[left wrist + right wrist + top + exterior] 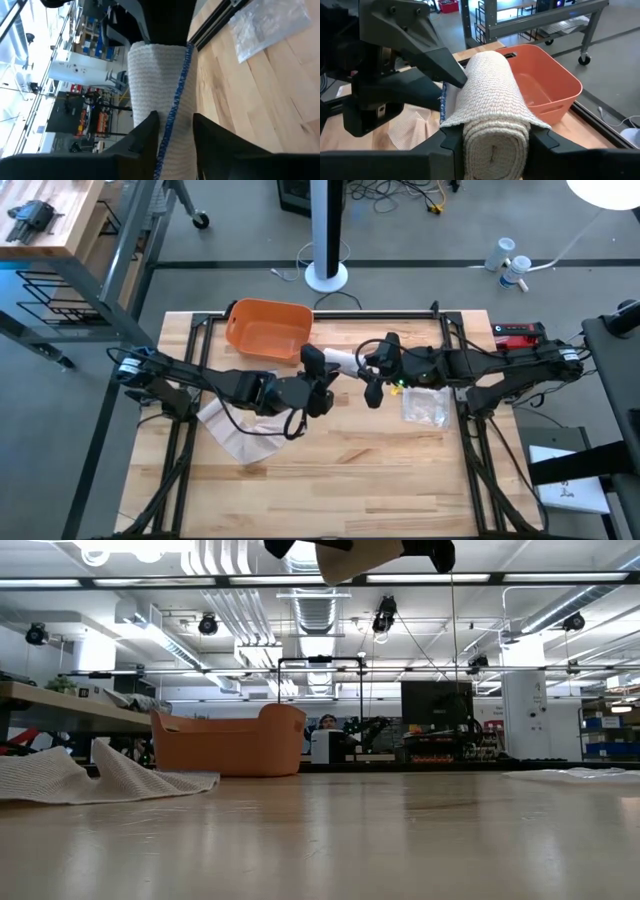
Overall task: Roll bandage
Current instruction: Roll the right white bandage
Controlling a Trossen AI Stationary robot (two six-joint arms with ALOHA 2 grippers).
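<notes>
Rolled bandage (495, 120) pinched at 1 end by right gripper (492, 142), other end by left gripper (172, 132); orange bin (540, 80) beyond.

No text, label, brand, number or sign can be read in any of the four views. The white sheet (568, 487) at the lower right of the high view carries a small dark mark, too small to make out. The shelves and screens in the room behind the table in the low view show only blurred shapes, no legible writing.
</notes>
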